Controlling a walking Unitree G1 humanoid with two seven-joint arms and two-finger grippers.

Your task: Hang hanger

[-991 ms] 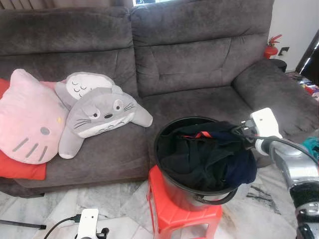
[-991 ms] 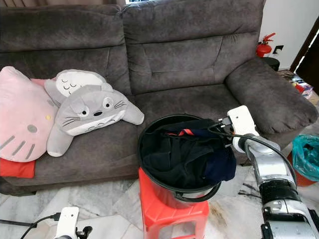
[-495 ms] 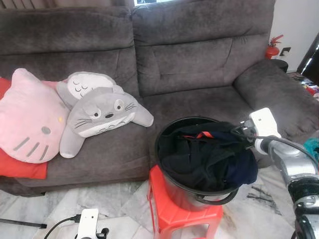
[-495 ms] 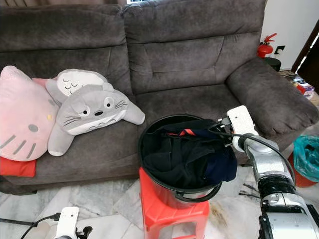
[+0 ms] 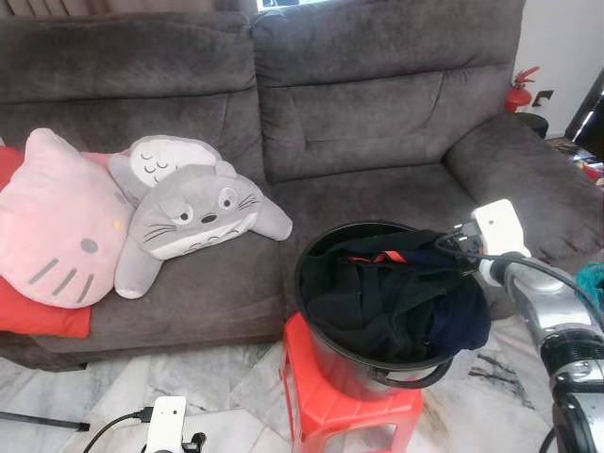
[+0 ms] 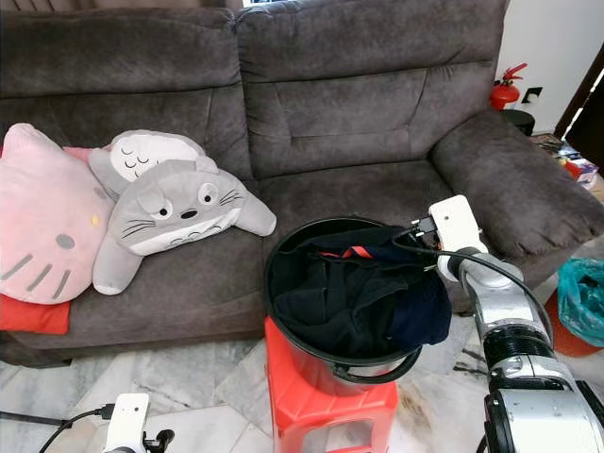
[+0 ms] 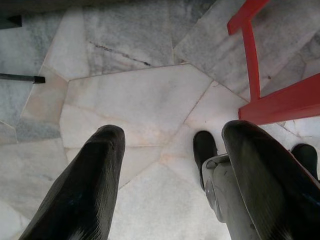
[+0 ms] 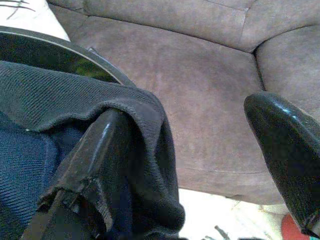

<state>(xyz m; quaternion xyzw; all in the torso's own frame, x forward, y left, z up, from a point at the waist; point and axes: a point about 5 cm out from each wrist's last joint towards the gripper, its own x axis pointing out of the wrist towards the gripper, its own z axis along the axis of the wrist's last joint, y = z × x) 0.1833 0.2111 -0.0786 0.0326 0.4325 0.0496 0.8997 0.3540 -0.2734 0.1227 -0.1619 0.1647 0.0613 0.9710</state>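
1. Hanger [image 5: 382, 256]: a small orange-red bit peeks out from a pile of dark clothes [image 5: 377, 302]. It may be the hanger, but so little shows that I cannot tell for sure.
2. It lies near the top of the pile, toward the back of a round black bucket [image 5: 305, 253]. The clothes are black and dark blue, and they fill the bucket. Some cloth hangs over the rim on the robot's right.
3. The bucket stands on a red plastic stool [image 5: 316, 401]. The stool is on a pale marble floor [image 7: 140, 100], just in front of a big grey sofa [image 5: 377, 113].
4. The right tool [image 8: 185, 110] is at the bucket's right rim. Its two black fingers are spread wide apart.
5. One finger [image 8: 95, 150] is tucked in under a fold of the dark cloth at the rim and touches it. The other finger [image 8: 285, 145] is out in the air, with the sofa seat behind it. Nothing is pinched between them.
6. The left tool [image 7: 172, 132] hangs low over the floor beside the stool's red leg. Its fingers are apart too, and it holds nothing.
7. On the sofa's left side lie a pink cat pillow [image 5: 57, 231] and a grey plush animal [image 5: 198, 212], touching each other. A red cushion [image 5: 42, 323] sticks out under the pink pillow.
8. A red fire extinguisher [image 5: 517, 90] stands behind the sofa's right arm.
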